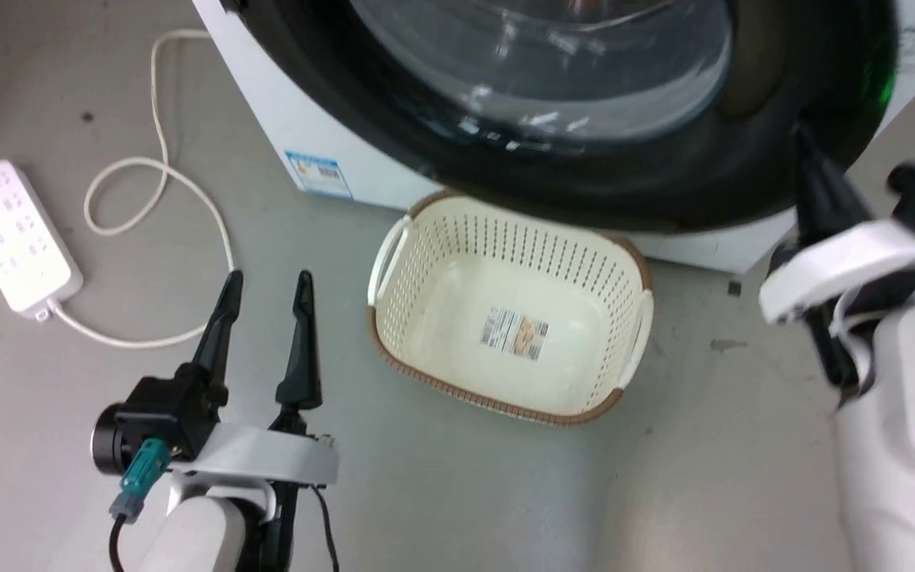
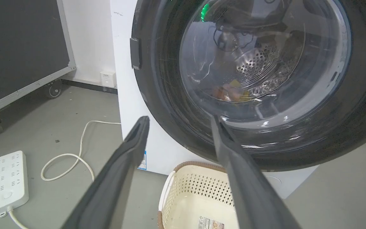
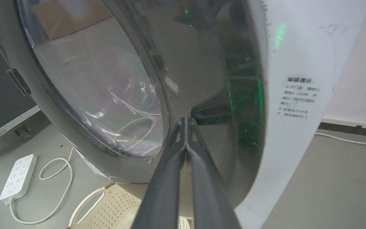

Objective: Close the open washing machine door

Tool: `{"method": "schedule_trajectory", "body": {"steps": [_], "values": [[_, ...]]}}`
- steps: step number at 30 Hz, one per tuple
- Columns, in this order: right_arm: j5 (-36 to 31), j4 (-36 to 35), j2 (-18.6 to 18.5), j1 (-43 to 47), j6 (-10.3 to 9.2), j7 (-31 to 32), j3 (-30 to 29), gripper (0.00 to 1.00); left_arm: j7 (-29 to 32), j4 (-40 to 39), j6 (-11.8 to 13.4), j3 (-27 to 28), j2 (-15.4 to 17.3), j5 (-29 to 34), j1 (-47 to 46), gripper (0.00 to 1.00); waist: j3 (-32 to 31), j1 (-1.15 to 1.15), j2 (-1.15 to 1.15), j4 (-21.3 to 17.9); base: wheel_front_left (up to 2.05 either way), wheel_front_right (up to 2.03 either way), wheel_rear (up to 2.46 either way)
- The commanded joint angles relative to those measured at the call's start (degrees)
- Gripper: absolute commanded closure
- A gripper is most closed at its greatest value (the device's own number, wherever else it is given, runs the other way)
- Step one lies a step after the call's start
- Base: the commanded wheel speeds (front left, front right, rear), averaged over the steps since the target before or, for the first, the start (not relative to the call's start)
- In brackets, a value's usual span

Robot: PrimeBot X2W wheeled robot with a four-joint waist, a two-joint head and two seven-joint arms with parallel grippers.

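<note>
We are seeing the washing machine door (image 1: pixel 569 95) lying across the front of the washing machine (image 1: pixel 283 119), its black rim nearly as wide as the white body. We cannot tell whether it is latched. Our right claw (image 3: pixel 186 120) is pointing straight at the right part of that rim, its two fingers pressed together and pinching nothing. The tips are sitting at the glossy black surface just beside the bulging glass, and we cannot tell whether they are touching it. Our left claw (image 1: pixel 268 278) is hanging low over the floor (image 1: pixel 442 492), fingers spread and empty, well apart from the door and aiming toward its lower left. The steel drum (image 2: pixel 256 63) is showing through the glass.

A cream perforated basket (image 1: pixel 442 238) with a brown rim is standing on the grey floor just below the door, to the right of the left claw. A small blue sticker (image 1: pixel 317 173) is sitting low on the machine's front. Farther left a white power strip (image 1: pixel 17 234) is lying flat, its cord (image 1: pixel 160 171) looping toward the machine. Behind, a black case (image 2: pixel 21 47) on castors is standing near a white wall (image 2: pixel 91 41) carrying a socket (image 2: pixel 107 78). A printed label (image 3: pixel 299 97) is sticking to the white front to the right of the door.
</note>
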Motion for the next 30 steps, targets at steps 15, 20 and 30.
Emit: {"method": "schedule_trajectory", "body": {"steps": [15, 20, 30], "values": [[-1.56, 5.59, -2.97, -12.52, -0.06, -2.20, -4.02, 1.00, -0.31, 0.28, -2.09, 1.91, -2.39, 3.03, -2.76, 0.00, 5.29, -0.01, 0.00, 0.04, 0.00, 0.00, 0.00], [-0.85, 6.93, -3.06, -13.29, -0.06, -4.04, -4.05, 1.00, -0.31, 1.02, -2.62, 2.62, -2.82, 3.53, -2.32, 0.00, 3.62, -0.01, 0.00, -0.78, 0.00, 0.00, 0.00], [2.72, 2.49, -1.14, -3.32, -0.06, -7.39, -2.96, 1.00, -0.31, 3.21, -3.76, 4.96, -1.80, 4.08, 1.69, 0.00, -7.88, -0.01, 0.00, -5.65, 0.00, 0.00, 0.00]]}}
